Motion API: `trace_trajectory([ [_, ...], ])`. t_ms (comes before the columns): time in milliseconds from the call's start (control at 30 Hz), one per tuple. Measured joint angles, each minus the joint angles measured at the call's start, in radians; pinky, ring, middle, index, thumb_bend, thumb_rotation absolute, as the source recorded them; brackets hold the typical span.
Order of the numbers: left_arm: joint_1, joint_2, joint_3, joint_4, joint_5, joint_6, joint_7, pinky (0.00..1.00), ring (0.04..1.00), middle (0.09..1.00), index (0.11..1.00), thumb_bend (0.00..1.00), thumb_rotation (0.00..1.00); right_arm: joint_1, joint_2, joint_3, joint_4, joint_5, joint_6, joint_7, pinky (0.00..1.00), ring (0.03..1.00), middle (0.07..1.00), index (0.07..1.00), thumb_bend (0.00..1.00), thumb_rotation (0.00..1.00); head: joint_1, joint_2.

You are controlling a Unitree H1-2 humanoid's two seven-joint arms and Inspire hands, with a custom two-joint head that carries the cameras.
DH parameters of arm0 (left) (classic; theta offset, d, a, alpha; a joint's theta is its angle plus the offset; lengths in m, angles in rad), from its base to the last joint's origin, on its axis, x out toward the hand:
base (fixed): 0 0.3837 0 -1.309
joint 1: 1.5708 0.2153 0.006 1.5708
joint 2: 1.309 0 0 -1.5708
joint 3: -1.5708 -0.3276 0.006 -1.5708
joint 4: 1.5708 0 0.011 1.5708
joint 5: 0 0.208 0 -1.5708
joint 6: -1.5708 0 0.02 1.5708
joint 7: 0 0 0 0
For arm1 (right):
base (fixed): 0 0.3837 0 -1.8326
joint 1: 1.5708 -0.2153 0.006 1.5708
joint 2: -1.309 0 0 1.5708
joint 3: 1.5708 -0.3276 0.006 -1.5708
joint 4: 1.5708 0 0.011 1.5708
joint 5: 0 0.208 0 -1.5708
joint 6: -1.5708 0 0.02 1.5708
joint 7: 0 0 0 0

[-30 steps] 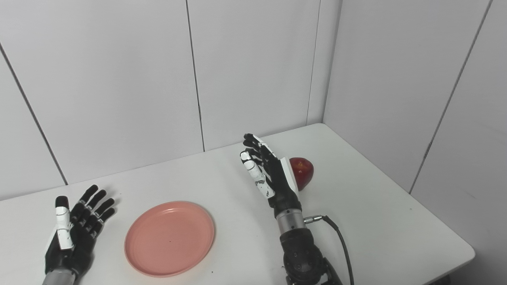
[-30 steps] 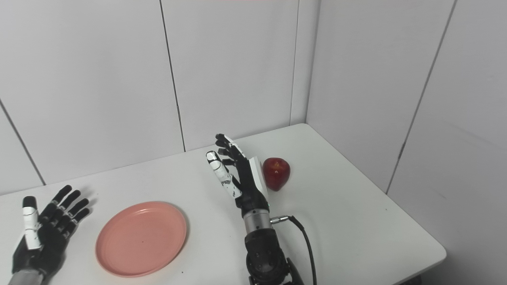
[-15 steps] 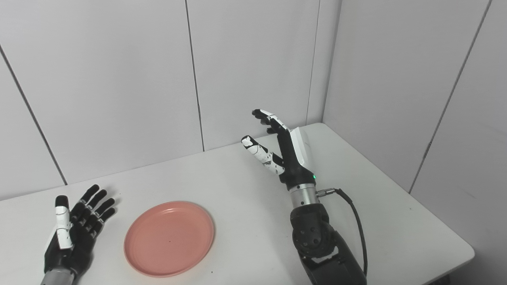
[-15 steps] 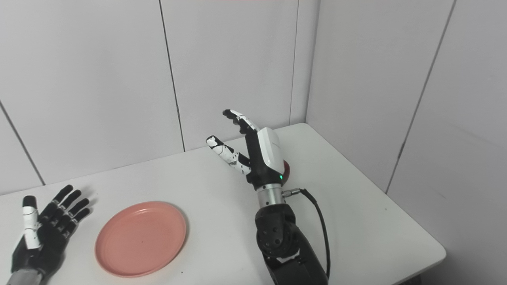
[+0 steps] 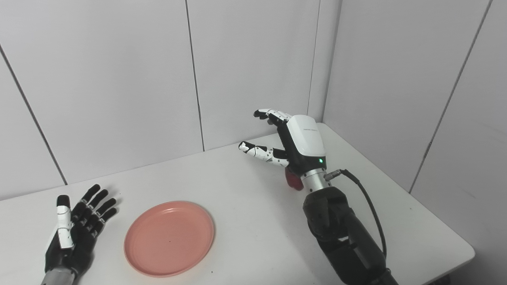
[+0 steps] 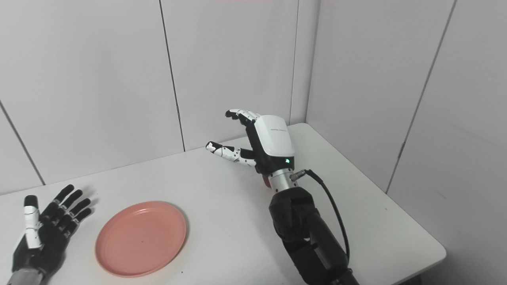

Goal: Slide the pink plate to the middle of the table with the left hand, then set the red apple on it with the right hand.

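Red apple [image 5: 292, 180] (mostly hidden behind the right hand [image 5: 295, 140]).

The table [image 5: 245, 206] is viewed steeply from above and fairly near by two head cameras, faced toward the wall corner. Nearly everything is shared: the plate [image 6: 140, 237] to the right of the left hand.

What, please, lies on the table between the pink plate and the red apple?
Nothing: in both eye views the white table is bare between the pink plate and the red apple, which shows only as a sliver below the raised right hand.
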Motion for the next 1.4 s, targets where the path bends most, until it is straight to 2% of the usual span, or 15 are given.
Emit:
trace_trajectory([
  [267, 0.000, 0.002, -0.008, -0.002, 0.003, 0.000, -0.001, 0.86, 0.828, 0.892, 0.856, 0.77, 1.00, 0.002, -0.029, 0.009, 0.028, -0.061, 0.002, 0.008, 0.67, 0.709, 0.708, 0.673, 0.88, 0.96, 0.006, 0.006],
  [533, 0.000, 0.006, -0.015, 0.001, 0.003, -0.002, -0.003, 0.84, 0.826, 0.888, 0.854, 0.77, 1.00, 0.003, -0.066, 0.003, 0.074, -0.079, 0.001, -0.033, 0.64, 0.678, 0.689, 0.665, 0.85, 0.94, 0.006, 0.011],
  [700, -0.005, 0.008, -0.019, 0.017, 0.003, -0.017, -0.007, 0.84, 0.824, 0.880, 0.851, 0.79, 1.00, 0.003, -0.089, -0.004, 0.101, -0.074, -0.001, -0.048, 0.64, 0.679, 0.690, 0.673, 0.85, 0.93, 0.008, 0.012],
  [967, -0.005, 0.010, -0.021, 0.016, 0.003, -0.017, -0.007, 0.84, 0.829, 0.888, 0.847, 0.78, 1.00, 0.003, -0.092, -0.031, 0.158, -0.052, 0.000, -0.072, 0.60, 0.660, 0.677, 0.683, 0.83, 0.89, 0.011, 0.014],
  [1100, -0.002, 0.010, -0.022, 0.010, 0.003, -0.017, -0.006, 0.85, 0.832, 0.895, 0.857, 0.79, 1.00, 0.003, -0.096, -0.037, 0.184, -0.032, 0.001, -0.071, 0.63, 0.690, 0.704, 0.721, 0.83, 0.91, 0.015, 0.012],
  [1400, 0.001, 0.010, -0.026, 0.002, 0.003, -0.016, -0.006, 0.86, 0.840, 0.889, 0.845, 0.79, 1.00, 0.003, -0.124, -0.034, 0.271, -0.002, -0.001, -0.074, 0.61, 0.680, 0.707, 0.726, 0.83, 0.91, 0.020, 0.014],
])
